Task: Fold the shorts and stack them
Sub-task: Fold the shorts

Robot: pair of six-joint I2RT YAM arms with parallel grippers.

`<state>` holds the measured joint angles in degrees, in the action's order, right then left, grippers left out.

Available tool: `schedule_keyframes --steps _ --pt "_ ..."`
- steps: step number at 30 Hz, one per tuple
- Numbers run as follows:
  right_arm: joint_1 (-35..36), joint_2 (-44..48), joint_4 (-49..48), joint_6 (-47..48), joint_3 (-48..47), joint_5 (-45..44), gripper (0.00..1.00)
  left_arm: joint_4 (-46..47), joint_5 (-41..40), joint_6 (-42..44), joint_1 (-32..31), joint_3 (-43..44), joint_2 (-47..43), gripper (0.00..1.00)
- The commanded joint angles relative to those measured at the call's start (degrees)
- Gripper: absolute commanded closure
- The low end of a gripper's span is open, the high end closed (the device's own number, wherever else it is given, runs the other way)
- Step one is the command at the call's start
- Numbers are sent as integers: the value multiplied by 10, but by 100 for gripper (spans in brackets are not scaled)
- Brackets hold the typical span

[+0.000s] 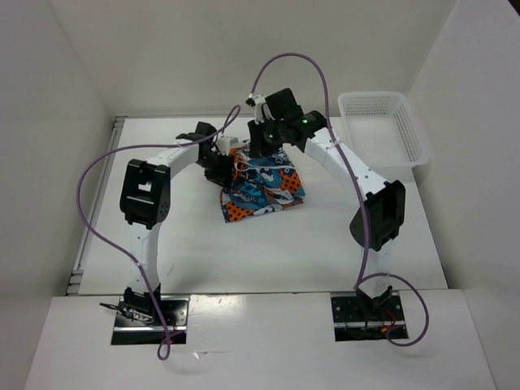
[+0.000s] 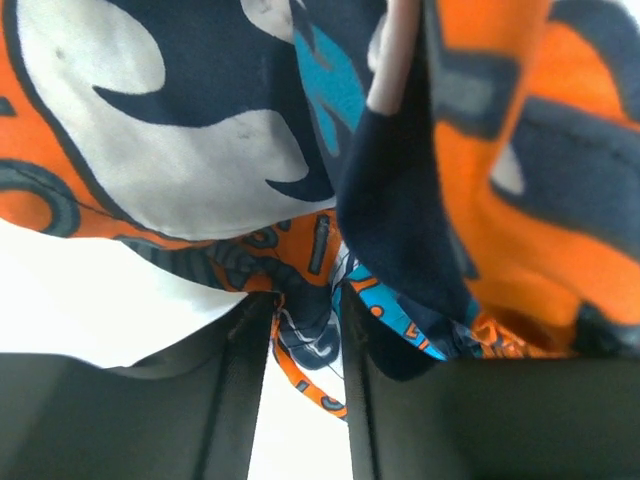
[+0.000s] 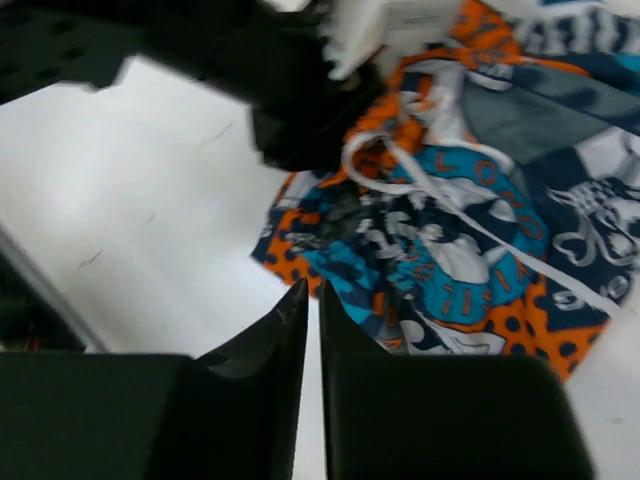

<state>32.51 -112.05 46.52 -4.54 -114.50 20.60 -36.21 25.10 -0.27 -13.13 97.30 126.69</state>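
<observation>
Bunched into a rough, slightly skewed block on the desk (image 1: pixel 203 252): the shorts (image 1: pixel 268 191), busy teal, orange and navy print uppermost, not yet a tidy fold. No marked long axis to be made out from above. At a guess, a little longer left to right than front to back, with the near-left corner set nearer the arm bases. Waist end apparently toward the left and far side, to judge by the drawstring (image 3: pixel 480 232) trailing out there. Leg hems not made out.

At the shorts' left edge, touching the cloth: the left fingers (image 1: pixel 222 172), parted a little, with a gather of fabric and a narrow orange printed edge lying in the gap. Impossible to tell whether pinched or merely lying there. Seen from that wrist, cloth draped close over and ahead of the tips.

At the shorts' far edge, well above it: the right fingers (image 1: pixel 260 150), drawn almost together with only a slit between, holding nothing. From that wrist, shorts ahead and to the right of the tips, the tips themselves over bare desk right beside the cloth's edge.

The left set is nearer the shorts. Left set in the fabric, so probably the better placed for the next pull or smoothing, across the block toward its right side.

Well off to the right of the shorts and farther back: a white mesh basket (image 1: pixel 374 97).
</observation>
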Motion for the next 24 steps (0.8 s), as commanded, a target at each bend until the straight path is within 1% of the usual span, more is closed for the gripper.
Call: schedule_keyframes --steps 1,2,3,4,5,7,10,11,12,13,15,18,21,22,24 --pt "3 12 -74 -1 52 -171 90 -30 -15 3 10 19 -26 56" --pt "3 3 -82 -1 67 -188 96 -36 -15 3 15 19 -26 54" --pt "3 -17 -82 -1 67 -201 100 -47 -15 3 15 25 -34 53" --pt "3 -27 -82 -1 74 -216 100 -53 -15 3 15 25 -43 51" --pt "3 -35 -89 -1 74 -216 100 -53 -15 3 15 25 -43 51" --pt "3 -54 -109 -1 79 -221 100 -66 -15 3 21 25 -57 48" --pt "3 -78 -129 4 74 -234 100 -78 -22 3 21 25 -70 46" --pt "3 -84 -129 9 74 -227 100 -83 -22 3 21 25 -70 43" --pt "3 -90 -129 9 74 -213 100 -84 -29 3 21 25 -70 43" --pt "3 -95 -123 19 74 -175 100 -90 -29 3 21 25 -75 43" --pt "15 -95 -122 38 88 -149 100 -90 -49 3 26 25 -75 41" --pt "46 -72 -117 60 137 -108 100 -103 -69 3 32 33 -81 41" --pt "71 -52 -151 57 213 -108 100 -116 -74 3 48 75 -87 41" --pt "77 -47 -171 51 224 -108 100 -121 -74 3 54 108 -87 41" --pt "77 -60 -188 33 231 -115 100 -138 -59 3 54 147 -87 41"
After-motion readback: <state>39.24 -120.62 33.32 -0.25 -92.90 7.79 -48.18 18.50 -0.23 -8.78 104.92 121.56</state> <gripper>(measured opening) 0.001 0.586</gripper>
